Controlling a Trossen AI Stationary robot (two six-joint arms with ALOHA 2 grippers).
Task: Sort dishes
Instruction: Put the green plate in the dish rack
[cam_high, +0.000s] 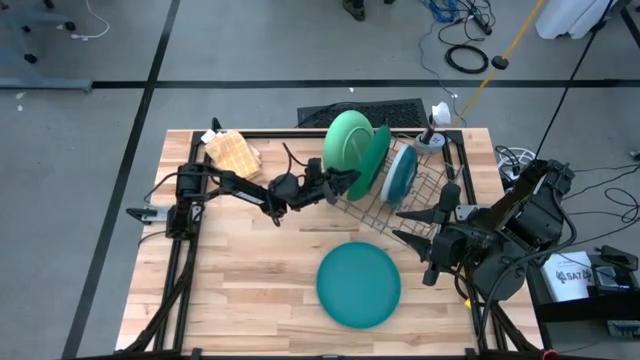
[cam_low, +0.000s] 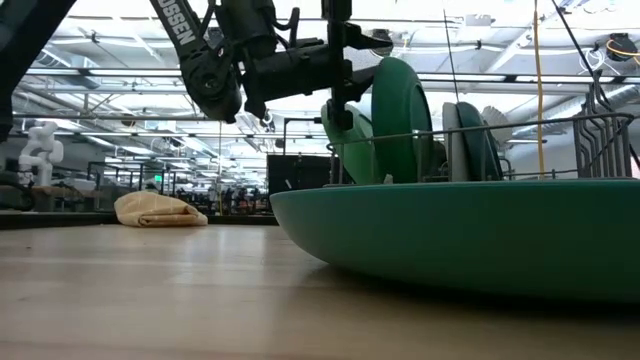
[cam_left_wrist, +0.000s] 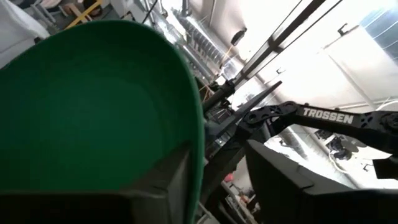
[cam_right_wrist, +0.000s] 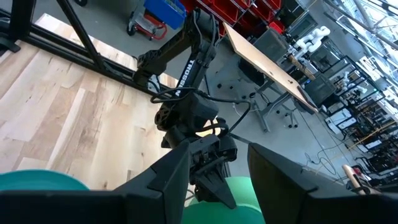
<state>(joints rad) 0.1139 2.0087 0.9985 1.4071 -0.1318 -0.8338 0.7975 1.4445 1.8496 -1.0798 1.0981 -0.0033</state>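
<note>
— Plates first: where does each one sit against the rack (cam_high: 415, 195)?

— Four stand on edge in the rack: the light green plate (cam_high: 347, 140) at the end nearest the cloth (cam_high: 232, 151), the dark green plate (cam_high: 374, 163) right behind it, the grey-white plate (cam_high: 399, 172) next in line, and a dark teal one just beyond it. The teal plate (cam_high: 358, 284) lies flat on the bench (cam_high: 250, 270), out in front of the rack and apart from it.

— And the left tool?

— The left tool (cam_high: 340, 184) reaches in from the cloth side of the rack. The left wrist view shows one finger (cam_left_wrist: 163, 186) against the dark green plate's face and the other behind its rim, so its open fingers straddle that plate's edge.

— The right one?

— The right tool (cam_high: 420, 222) hangs over the rack's near edge, on the side away from the cloth, touching no plate. In its own wrist view the two fingers (cam_right_wrist: 161, 183) stand spread, with the left arm showing in the gap.

— The cloth itself?

— Crumpled on the bench, well apart from the rack.
</note>
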